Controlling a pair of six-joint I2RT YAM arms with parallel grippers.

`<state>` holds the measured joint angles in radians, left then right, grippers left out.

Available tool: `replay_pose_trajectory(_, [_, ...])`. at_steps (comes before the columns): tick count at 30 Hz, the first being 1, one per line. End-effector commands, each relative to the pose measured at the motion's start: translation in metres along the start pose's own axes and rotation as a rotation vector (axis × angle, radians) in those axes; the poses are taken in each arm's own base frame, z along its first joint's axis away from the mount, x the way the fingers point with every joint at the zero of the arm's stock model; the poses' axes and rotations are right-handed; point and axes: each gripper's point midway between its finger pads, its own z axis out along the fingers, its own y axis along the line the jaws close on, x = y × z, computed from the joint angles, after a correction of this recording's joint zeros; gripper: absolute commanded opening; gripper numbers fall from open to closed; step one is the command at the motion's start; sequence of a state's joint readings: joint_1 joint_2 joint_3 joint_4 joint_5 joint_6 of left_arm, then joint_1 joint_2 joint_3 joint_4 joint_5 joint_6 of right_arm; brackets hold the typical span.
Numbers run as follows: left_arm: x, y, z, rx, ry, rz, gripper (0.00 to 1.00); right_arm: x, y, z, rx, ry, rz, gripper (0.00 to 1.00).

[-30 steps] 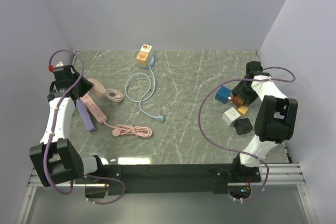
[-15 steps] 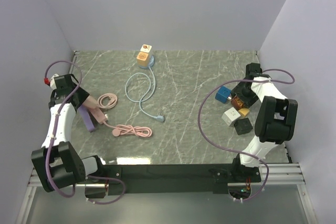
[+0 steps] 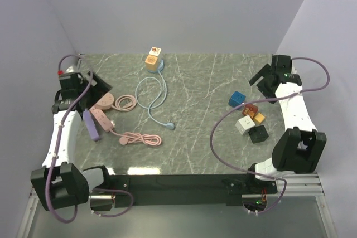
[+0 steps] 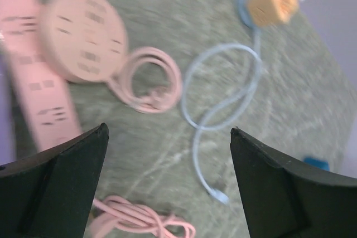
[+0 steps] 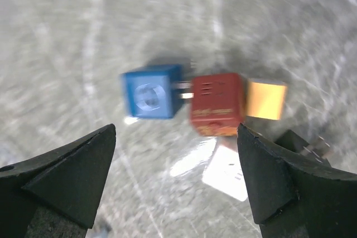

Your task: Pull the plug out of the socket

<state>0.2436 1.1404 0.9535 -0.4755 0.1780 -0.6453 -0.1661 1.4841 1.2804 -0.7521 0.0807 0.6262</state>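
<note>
Two cube plugs, orange and white, stand on a round blue socket at the far middle; its blue cable loops toward me. The left wrist view shows the orange plug far off, top right. My left gripper hovers open above a pink round socket, holding nothing. At the right lie a blue cube plug, its prongs facing a red cube with a small gap, and an orange cube. My right gripper hangs open above them, empty.
A pink power strip, a purple strip, a coiled pink cable and a pink cable bundle lie at the left. White and black cubes sit near the right arm. Walls close in on both sides.
Both grippers opened wide and pulled up and away: the left off the pink strip area, the right back from the cubes toward the far right corner. The pink round socket and coil shifted slightly.
</note>
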Motion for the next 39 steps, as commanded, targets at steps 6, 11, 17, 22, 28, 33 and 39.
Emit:
replay_pose_trajectory(6, [0.033, -0.114, 0.009, 0.278, 0.114, 0.219, 0.93, 0.013, 0.100, -0.057, -0.336, -0.021, -0.300, 0.96])
replay_pose_trajectory(11, [0.070, -0.138, 0.058, 0.245, 0.212, 0.265, 0.90, 0.056, 0.129, -0.047, -0.393, 0.081, -0.396, 0.95])
replay_pose_trajectory(17, [0.111, -0.170, 0.106, 0.215, 0.273, 0.295, 0.89, 0.094, 0.139, -0.043, -0.422, 0.147, -0.445, 0.96])
replay_pose_trajectory(22, [0.142, -0.191, 0.132, 0.206, 0.305, 0.291, 0.89, 0.110, 0.138, -0.041, -0.425, 0.170, -0.455, 0.95])
replay_pose_trajectory(28, [0.171, -0.186, 0.169, 0.097, 0.337, 0.289, 0.89, 0.113, 0.137, -0.041, -0.426, 0.180, -0.458, 0.96])
replay_pose_trajectory(33, [0.175, -0.194, 0.195, 0.078, 0.318, 0.308, 0.88, 0.111, 0.139, -0.043, -0.428, 0.174, -0.465, 0.95])
replay_pose_trajectory(39, [0.186, -0.203, 0.218, 0.113, 0.318, 0.316, 0.76, 0.112, 0.140, -0.041, -0.430, 0.181, -0.467, 0.94])
